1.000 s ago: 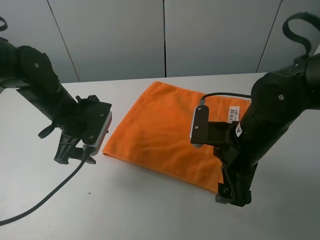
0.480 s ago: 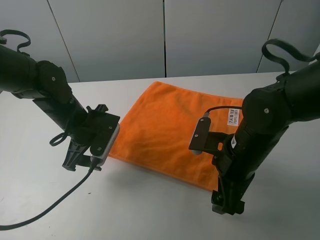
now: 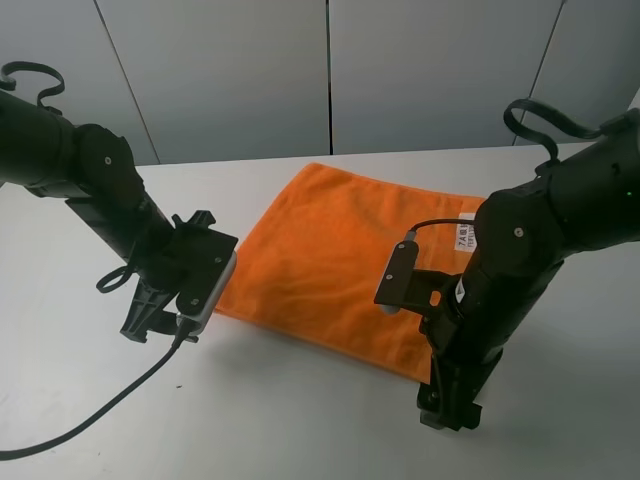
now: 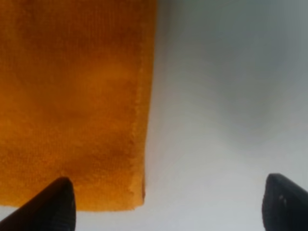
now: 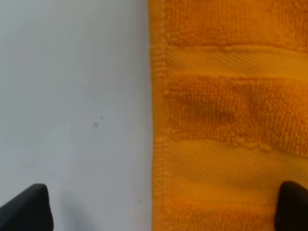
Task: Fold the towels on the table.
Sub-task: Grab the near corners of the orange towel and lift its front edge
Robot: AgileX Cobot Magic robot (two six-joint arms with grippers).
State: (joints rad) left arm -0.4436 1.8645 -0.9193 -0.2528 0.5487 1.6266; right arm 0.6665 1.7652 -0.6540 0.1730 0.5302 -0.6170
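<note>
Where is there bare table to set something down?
Bare: the front strip of the table, between the cable and the right pincer. Crowded: the near corners of the towel, where the left pincer and right pincer stand open.

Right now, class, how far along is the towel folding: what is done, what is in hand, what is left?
Done: no fold shows; the towel lies spread flat on the table. In hand: the left gripper is open astride a near corner, and the right gripper is open astride the towel's edge; neither has gripped. Left: grip, lift, fold over.
</note>
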